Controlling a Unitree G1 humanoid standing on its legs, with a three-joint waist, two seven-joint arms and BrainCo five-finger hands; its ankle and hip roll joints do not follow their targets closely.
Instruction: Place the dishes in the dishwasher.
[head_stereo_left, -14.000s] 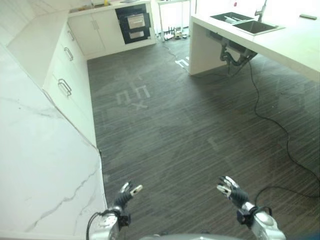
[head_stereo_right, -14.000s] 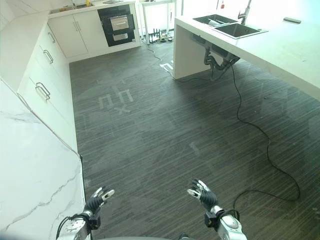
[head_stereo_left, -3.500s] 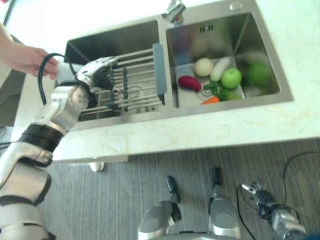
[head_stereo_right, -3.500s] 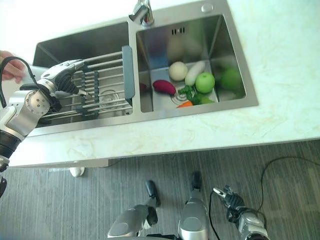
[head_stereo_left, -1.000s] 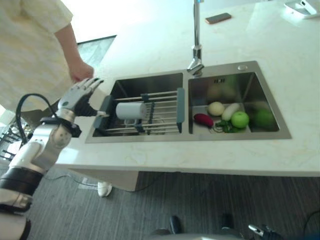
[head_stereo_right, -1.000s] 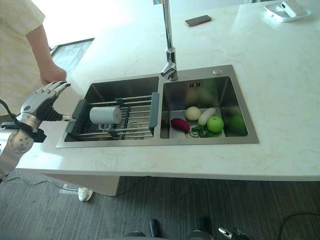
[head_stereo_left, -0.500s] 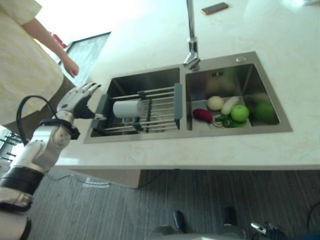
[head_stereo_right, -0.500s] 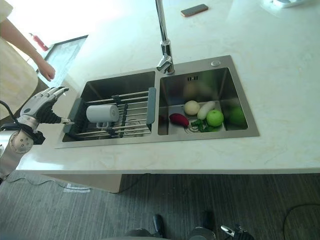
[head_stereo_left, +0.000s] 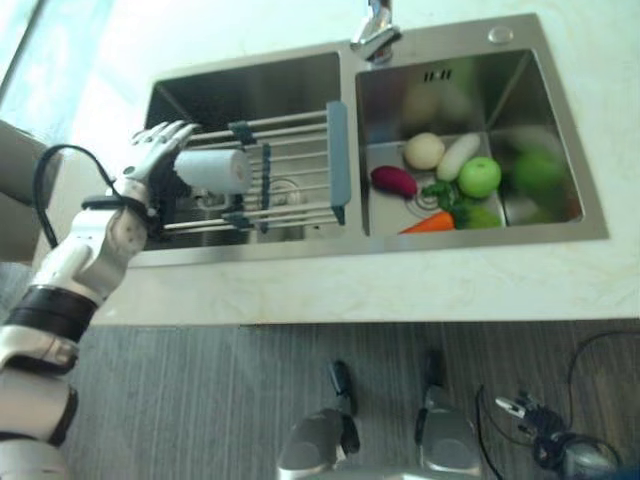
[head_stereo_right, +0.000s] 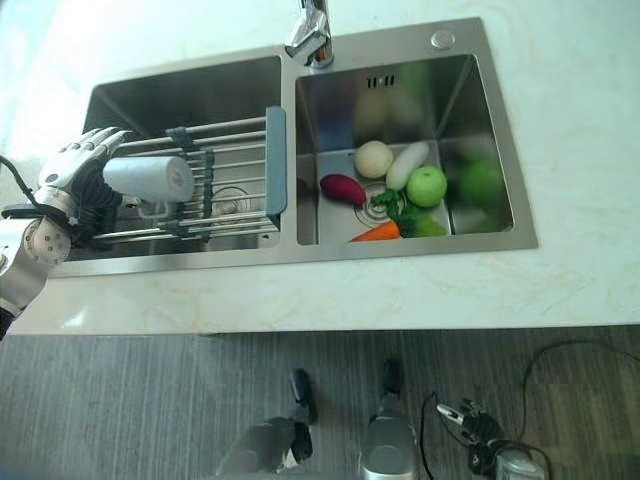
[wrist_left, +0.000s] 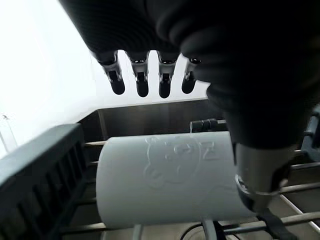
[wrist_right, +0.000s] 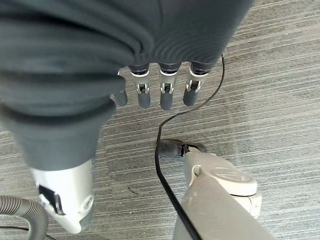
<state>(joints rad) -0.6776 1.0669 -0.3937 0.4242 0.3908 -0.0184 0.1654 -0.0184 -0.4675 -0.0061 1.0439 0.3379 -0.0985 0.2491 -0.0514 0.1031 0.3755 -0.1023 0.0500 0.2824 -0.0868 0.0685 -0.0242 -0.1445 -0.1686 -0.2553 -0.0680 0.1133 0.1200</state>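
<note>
A white mug (head_stereo_left: 213, 170) lies on its side on the wire rack (head_stereo_left: 295, 170) that spans the left basin of the steel sink (head_stereo_left: 250, 75). My left hand (head_stereo_left: 142, 172) is open at the mug's left end, its straight fingers (wrist_left: 142, 82) spread above the mug (wrist_left: 165, 175) and its thumb beside it; whether they touch the mug I cannot tell. My right hand (head_stereo_left: 522, 410) hangs low by the floor, open and holding nothing, with its fingers (wrist_right: 166, 92) straight.
The right basin (head_stereo_left: 560, 130) holds a green apple (head_stereo_left: 479, 176), a carrot (head_stereo_left: 425, 223), a purple eggplant (head_stereo_left: 393, 181), a white radish and greens. A faucet (head_stereo_left: 372, 35) stands behind the divider. The marble countertop (head_stereo_left: 400, 285) lies between me and the sink.
The camera has tilted down, so the person has mostly left the view. My left hand has moved from the rack's left end up to the mug.
</note>
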